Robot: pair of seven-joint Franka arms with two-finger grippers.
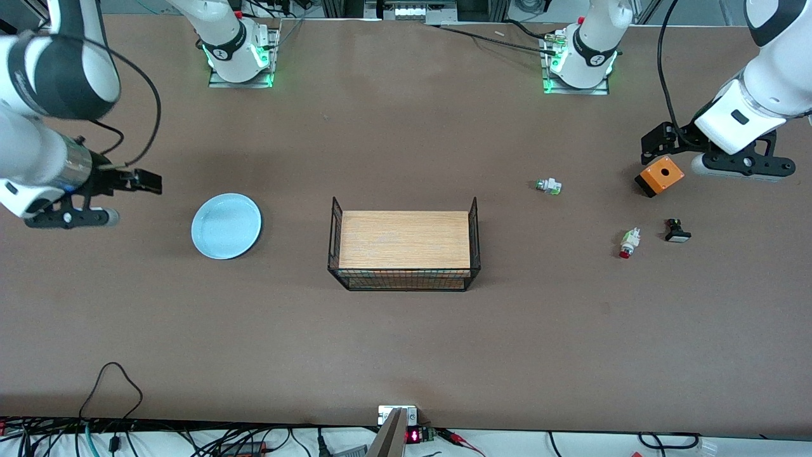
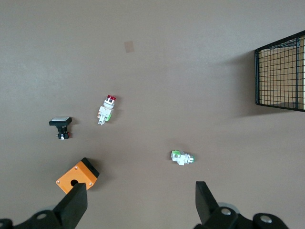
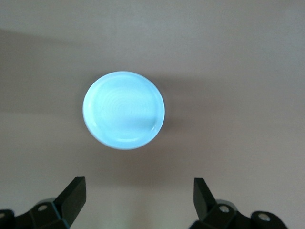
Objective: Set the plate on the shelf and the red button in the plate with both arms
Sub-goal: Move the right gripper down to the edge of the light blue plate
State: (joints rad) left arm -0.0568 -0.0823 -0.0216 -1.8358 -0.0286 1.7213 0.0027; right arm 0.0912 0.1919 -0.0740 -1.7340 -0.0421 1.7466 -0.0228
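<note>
The right end effector (image 1: 136, 181) hangs in the air over the bare surface (image 1: 406, 349) at the right arm's end, just beside the plate (image 1: 226, 226). In the right wrist view its fingers (image 3: 74, 193) stand wide apart with nothing between them, and the plate (image 3: 124, 110) lies flat and empty below.

The plate rests on the surface between that end effector and the wooden tray (image 1: 404, 240), level with the tray and well apart from it. The tray, with its black wire ends, sits in the middle of the surface.

Toward the left arm's end from the tray lie four small parts. The white part with a green tip (image 1: 549, 186) is closest to the tray and lies farther from the front camera than the tray's middle. The red button (image 1: 628, 243) lies on its side, well apart from the tray and about level with it, its red cap pointing toward the front camera. Just beside it, farther from the tray, sits a black part (image 1: 677, 231). The orange box (image 1: 660, 176) lies farthest from the tray's level line, up near the left arm.

The left end effector (image 1: 660, 143) hovers over the orange box. In the left wrist view its fingers (image 2: 76, 202) are spread open and empty, with the red button (image 2: 106, 109), the green-tipped part (image 2: 182, 158), the black part (image 2: 61, 127) and the orange box (image 2: 77, 175) all on the surface below.
</note>
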